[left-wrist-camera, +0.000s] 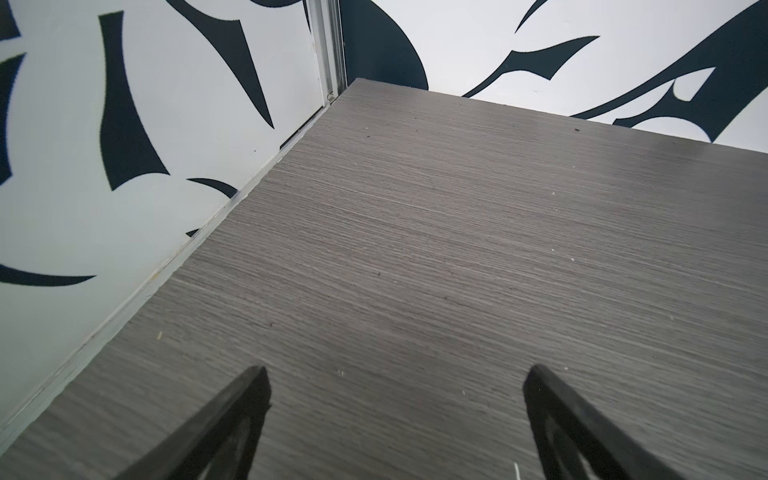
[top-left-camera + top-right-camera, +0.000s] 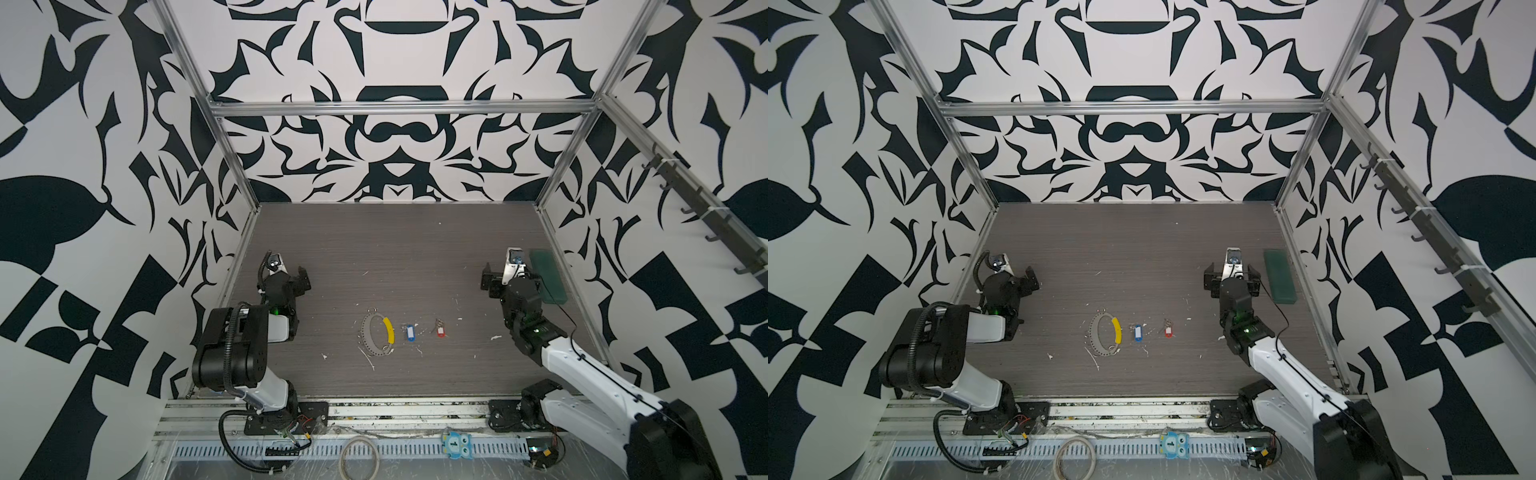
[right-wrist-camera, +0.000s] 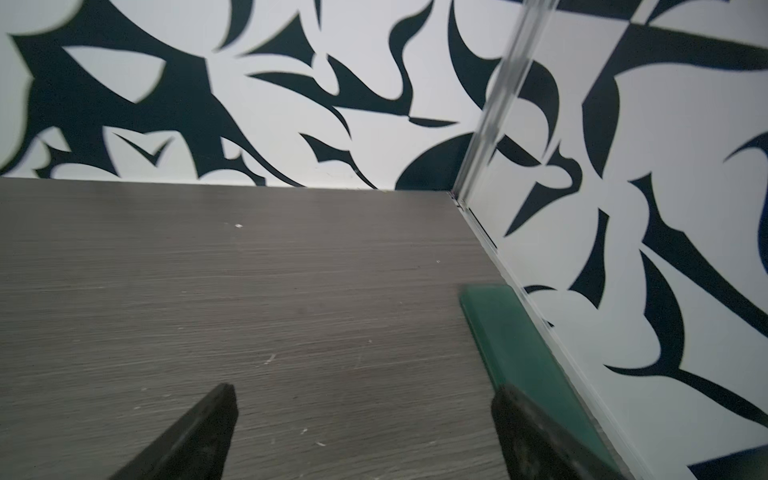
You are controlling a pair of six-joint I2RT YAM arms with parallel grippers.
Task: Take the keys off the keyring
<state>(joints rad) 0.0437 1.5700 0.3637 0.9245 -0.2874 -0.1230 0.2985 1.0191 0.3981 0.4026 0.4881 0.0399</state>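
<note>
In both top views the keyring [image 2: 365, 337] [image 2: 1094, 336], a floppy grey dotted loop with a curved yellow section [image 2: 389, 329], lies flat mid-table. Just right of it lies the blue key [image 2: 410, 332] [image 2: 1137, 333], apart from the loop. Further right is the red key [image 2: 440, 331] [image 2: 1168, 331], with a tiny metal ring on it. My left gripper [image 2: 293, 277] [image 2: 1020, 277] [image 1: 397, 371] hovers open and empty far left of them. Far to the right, my right gripper [image 2: 513, 279] [image 2: 1232, 279] [image 3: 365, 391] is open and empty too. Neither wrist view shows the keys or the keyring.
A dark green flat block [image 2: 549, 274] [image 2: 1280, 276] [image 3: 519, 345] lies along the right wall beside my right gripper. Patterned walls close in the table on three sides. In front of the table lie a beige hoop [image 2: 359, 455] and a blue owl tag [image 2: 457, 444].
</note>
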